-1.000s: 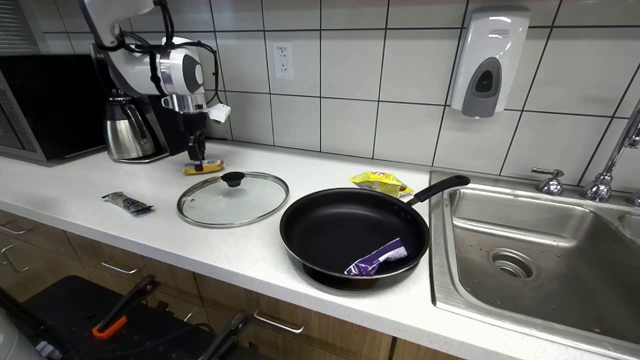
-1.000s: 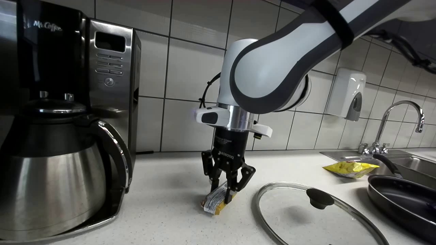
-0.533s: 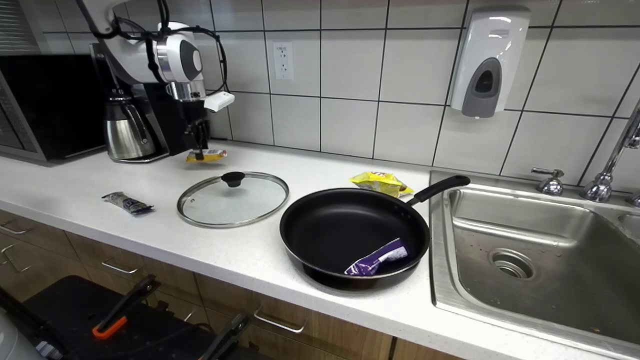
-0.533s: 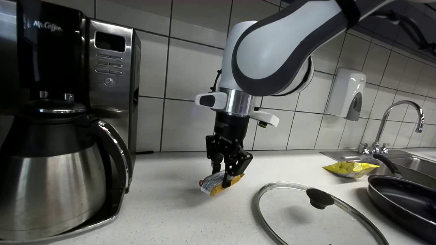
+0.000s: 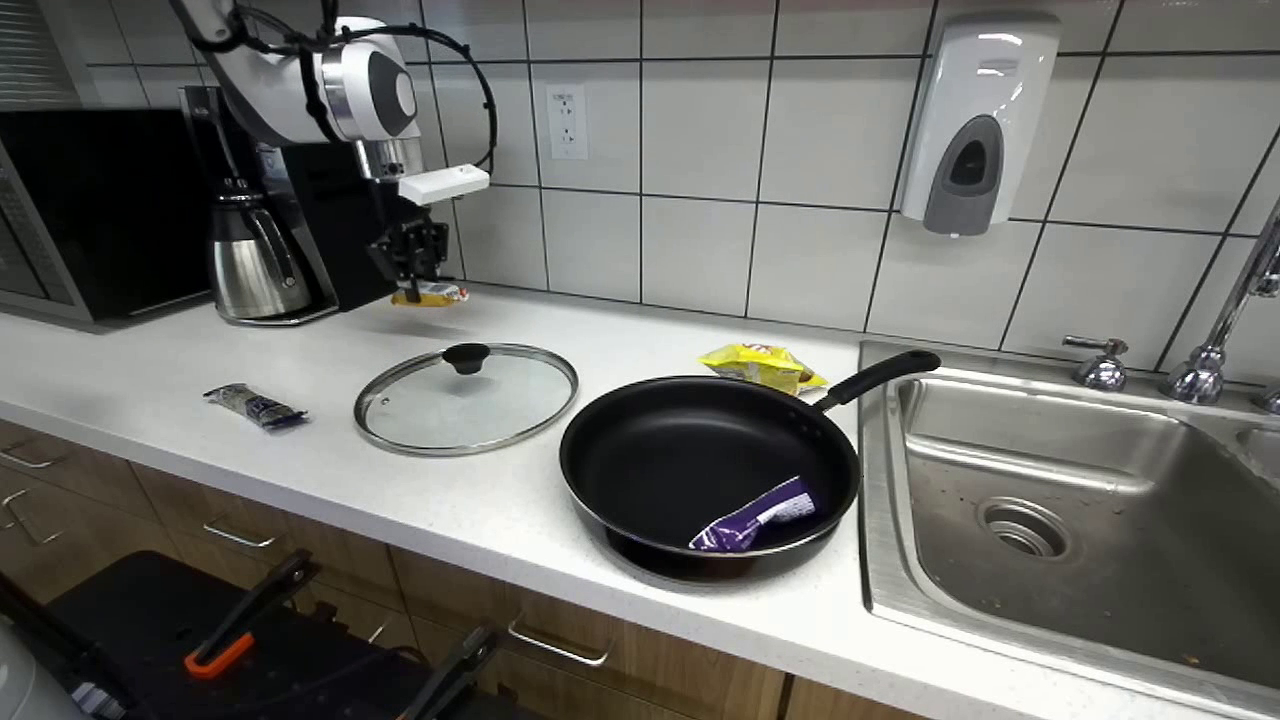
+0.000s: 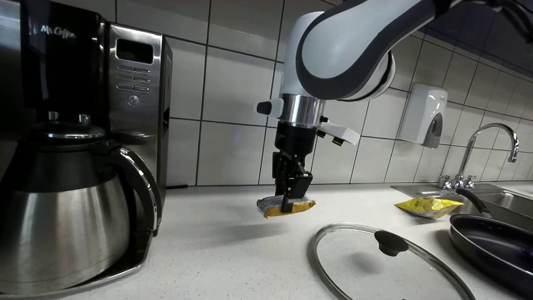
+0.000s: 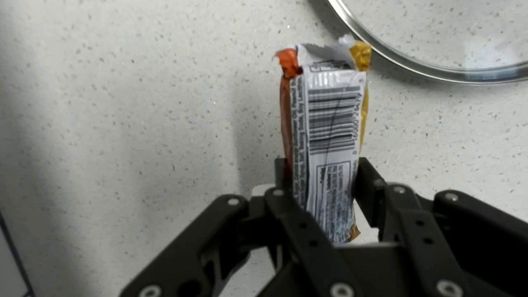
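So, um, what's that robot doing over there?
The robot's gripper is holding a little yellow-and-white packet, barcode side up, just above the white counter. A glass lid lies on the counter close by. There's a purple packet inside the black frying pan, a grey packet on the counter, and a yellow bag beside the pan.

You've got a glass lid (image 5: pixel 466 410) knob-up on the worktop (image 5: pixel 625 340), a small grey packet (image 5: pixel 255 405) to one side, and there's your black frying pan (image 5: pixel 665 450), purple packet (image 5: pixel 755 517) inside, yellow bag (image 5: pixel 762 365) just beside it, steel sink (image 5: pixel 1110 470) next along, white dispenser (image 5: pixel 985 90) on the tiled wall (image 5: pixel 700 120), coffee maker (image 6: pixel 139 98) opposite end
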{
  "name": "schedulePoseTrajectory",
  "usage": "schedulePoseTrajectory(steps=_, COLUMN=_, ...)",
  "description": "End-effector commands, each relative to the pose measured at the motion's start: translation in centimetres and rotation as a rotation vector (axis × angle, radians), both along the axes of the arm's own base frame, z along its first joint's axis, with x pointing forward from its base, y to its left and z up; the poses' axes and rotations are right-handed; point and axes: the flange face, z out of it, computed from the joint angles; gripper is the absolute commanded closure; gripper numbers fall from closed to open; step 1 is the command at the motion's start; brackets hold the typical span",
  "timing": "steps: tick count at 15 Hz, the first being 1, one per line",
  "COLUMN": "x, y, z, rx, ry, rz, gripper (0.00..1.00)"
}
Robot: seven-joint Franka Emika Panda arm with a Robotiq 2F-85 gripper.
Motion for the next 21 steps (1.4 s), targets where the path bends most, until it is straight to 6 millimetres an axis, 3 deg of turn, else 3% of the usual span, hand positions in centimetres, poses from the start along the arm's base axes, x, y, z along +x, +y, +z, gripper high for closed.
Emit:
schedulePoseTrajectory(steps=1, x=-1.3, y=-2.2, z=2.2, rx=-0.016, ry=0.030, rz=-0.193, gripper=0.84)
schedulePoseTrajectory(steps=11, x=-4.6, y=-7.8, z=3.9, rx=-0.041, ry=-0.029, rz=-0.717, gripper=0.84)
schedulePoseTrajectory(steps=21, x=-12.3, y=-13.7, z=5.0, rx=-0.071, ry=-0.068, rz=-1.174, gripper=0.84)
